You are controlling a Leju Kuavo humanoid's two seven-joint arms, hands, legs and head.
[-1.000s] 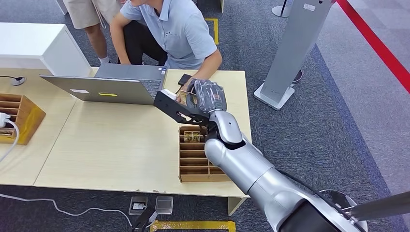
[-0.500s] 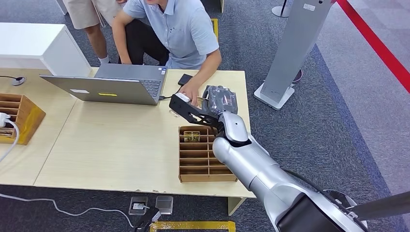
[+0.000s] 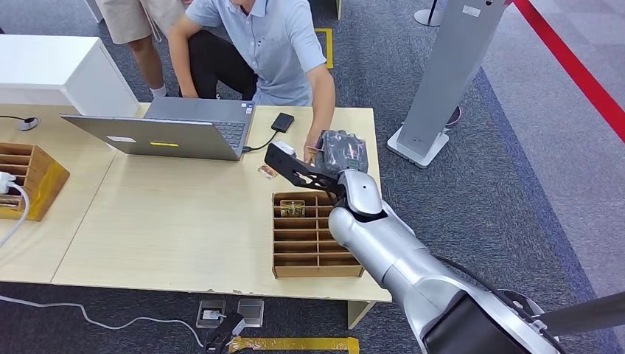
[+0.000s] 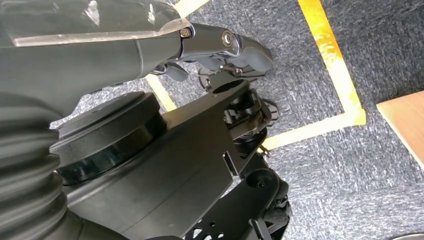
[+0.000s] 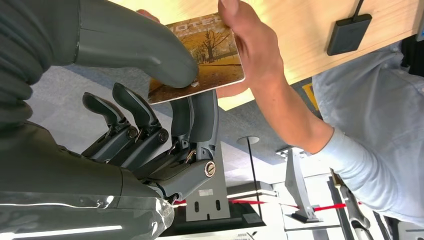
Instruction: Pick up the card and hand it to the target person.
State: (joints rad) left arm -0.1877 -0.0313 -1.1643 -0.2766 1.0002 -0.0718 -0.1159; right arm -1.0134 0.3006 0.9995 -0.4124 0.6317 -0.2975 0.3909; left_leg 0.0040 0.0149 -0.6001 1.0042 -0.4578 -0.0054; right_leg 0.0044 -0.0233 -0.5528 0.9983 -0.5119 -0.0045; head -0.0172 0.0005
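Note:
In the right wrist view the card (image 5: 200, 60), printed with an orange autumn-tree picture, is pinched between the thumb and fingers of my right hand (image 5: 150, 115). A person's hand (image 5: 255, 50) grips the card's other edge. In the head view my right hand (image 3: 340, 151) is raised over the far right part of the table, and the seated person in a light blue shirt (image 3: 276, 44) reaches an arm down to it. My left hand (image 4: 220, 55) hangs over grey carpet; its fingers are too hidden to judge.
A wooden slotted organizer (image 3: 309, 243) with another card (image 3: 295, 207) in a far slot sits below my hand. A laptop (image 3: 169, 129) and a black device (image 3: 281, 122) lie at the back. A second organizer (image 3: 29, 173) stands at the left edge. A grey kiosk (image 3: 442, 74) stands to the right.
My right arm has swung a little to the right with the card. The person's hand still grips the card.

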